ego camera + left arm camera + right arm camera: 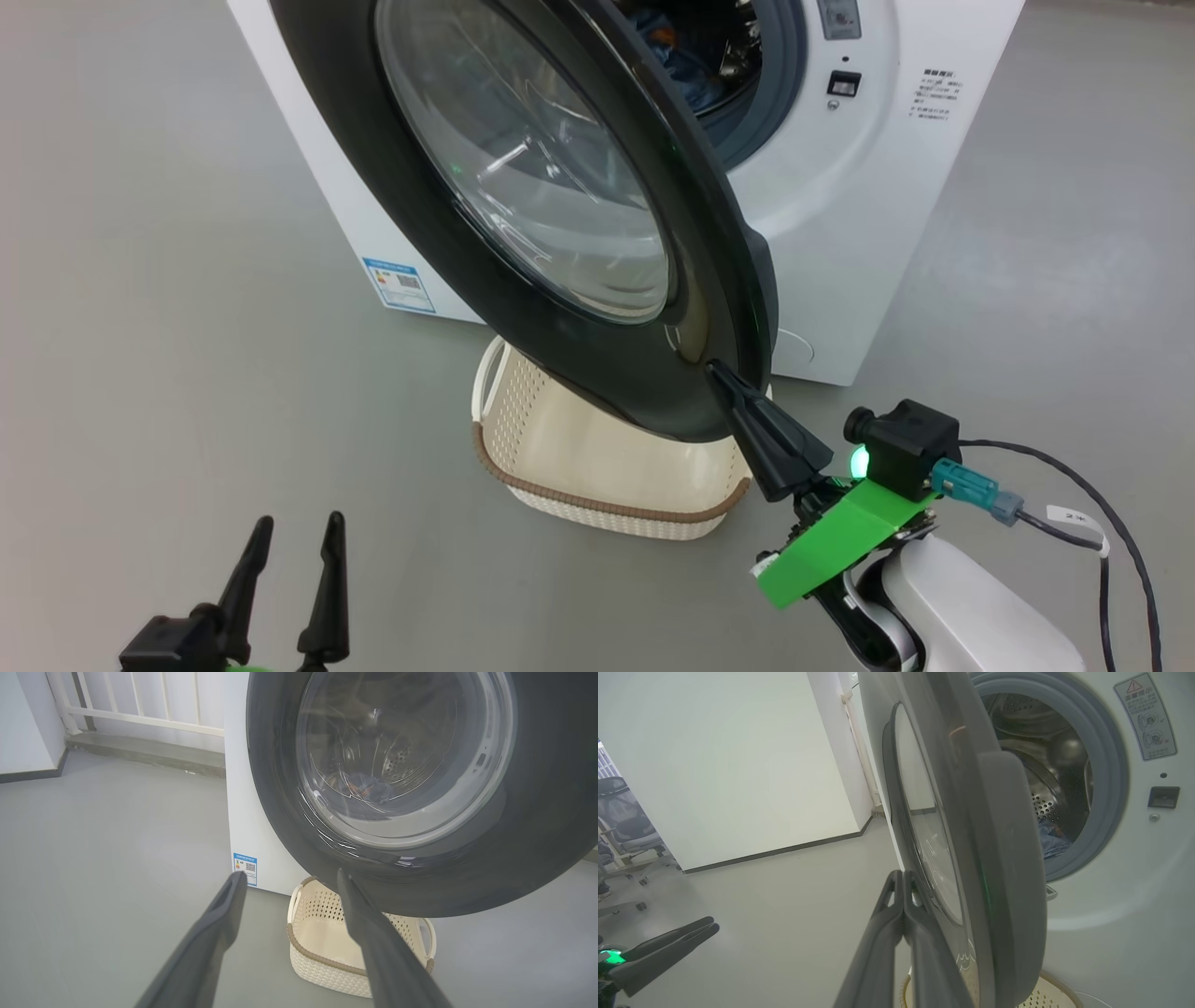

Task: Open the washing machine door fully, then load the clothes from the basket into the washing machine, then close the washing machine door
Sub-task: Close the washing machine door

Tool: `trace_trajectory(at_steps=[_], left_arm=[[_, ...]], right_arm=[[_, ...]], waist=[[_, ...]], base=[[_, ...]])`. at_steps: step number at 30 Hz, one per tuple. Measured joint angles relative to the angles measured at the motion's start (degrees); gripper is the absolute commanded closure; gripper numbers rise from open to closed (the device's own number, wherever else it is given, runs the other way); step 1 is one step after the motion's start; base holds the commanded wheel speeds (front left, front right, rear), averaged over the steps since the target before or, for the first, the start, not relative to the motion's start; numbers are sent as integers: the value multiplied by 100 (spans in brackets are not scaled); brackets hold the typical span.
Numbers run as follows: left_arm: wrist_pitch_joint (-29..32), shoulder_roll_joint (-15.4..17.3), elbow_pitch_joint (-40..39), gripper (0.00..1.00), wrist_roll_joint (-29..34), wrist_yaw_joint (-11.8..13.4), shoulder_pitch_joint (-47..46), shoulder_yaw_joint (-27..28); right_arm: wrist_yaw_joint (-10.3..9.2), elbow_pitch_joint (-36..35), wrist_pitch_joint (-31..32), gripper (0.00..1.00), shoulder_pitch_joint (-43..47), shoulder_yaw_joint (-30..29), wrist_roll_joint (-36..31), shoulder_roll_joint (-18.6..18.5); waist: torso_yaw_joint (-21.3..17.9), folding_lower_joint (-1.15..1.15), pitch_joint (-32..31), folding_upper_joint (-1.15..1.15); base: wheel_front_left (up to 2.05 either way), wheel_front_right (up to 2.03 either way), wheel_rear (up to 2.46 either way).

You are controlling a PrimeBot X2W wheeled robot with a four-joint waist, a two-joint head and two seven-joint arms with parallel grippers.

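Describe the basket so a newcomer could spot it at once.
Start at the big white front-loading washing machine. On the grey floor before it, beneath its round black-rimmed glass door, sits a small cream-white perforated plastic basket. Its brown rim marks it out.

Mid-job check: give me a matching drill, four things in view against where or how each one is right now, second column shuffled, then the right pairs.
Things
1. washing machine door
2. clothes
3. basket
4. right hand

States
A. on the floor beneath the door, nothing seen inside
B. shut, tips at the door's lower rim
C. partly open, swung out above the basket
D. inside the drum

Pairs: 1-C, 2-D, 3-A, 4-B
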Motion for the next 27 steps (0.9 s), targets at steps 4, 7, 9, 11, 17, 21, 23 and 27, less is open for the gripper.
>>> trace_trajectory(at_steps=[4, 7, 9, 11, 17, 21, 23, 27], left_arm=[[0, -13, 2, 0, -7, 0, -90, -10], [0, -18, 2, 0, -16, 0, -136, -30], [0, -19, 1, 0, -19, 0, -142, -59], [0, -21, 0, 0, -53, 0, -199, -82], [0, -23, -49, 0, -109, 0, -326, -94], [0, -41, -107, 0, -142, 0, -346, -120], [0, -54, -133, 0, -143, 0, -378, -130], [0, -90, -178, 0, -143, 0, -592, -166]], right_arm=[[0, 57, 0, 100, -112, -54, 0, 9], [0, 73, 0, 100, -236, -118, 0, 10], [0, 76, 0, 100, -274, -127, 0, 8], [0, 82, 0, 100, -346, -129, 0, 4], [1, 99, 0, 100, -519, -160, -1, -23], [18, 92, 0, 100, -633, -328, -2, -70], [19, 83, 0, 100, -719, -399, -4, -129], [19, 85, 0, 100, -896, -519, -4, -224]], waist=[[-3, 0, 83, 0], [-3, 0, 138, 0], [2, 0, 181, 0], [9, 0, 229, 0], [36, 0, 368, 0], [55, 0, 486, 0], [63, 0, 553, 0], [88, 0, 697, 0]], base=[[0, 0, 0], [0, 0, 0], [0, 0, 0], [0, 0, 0], [0, 0, 0], [0, 0, 0], [0, 0, 0], [0, 0, 0]])
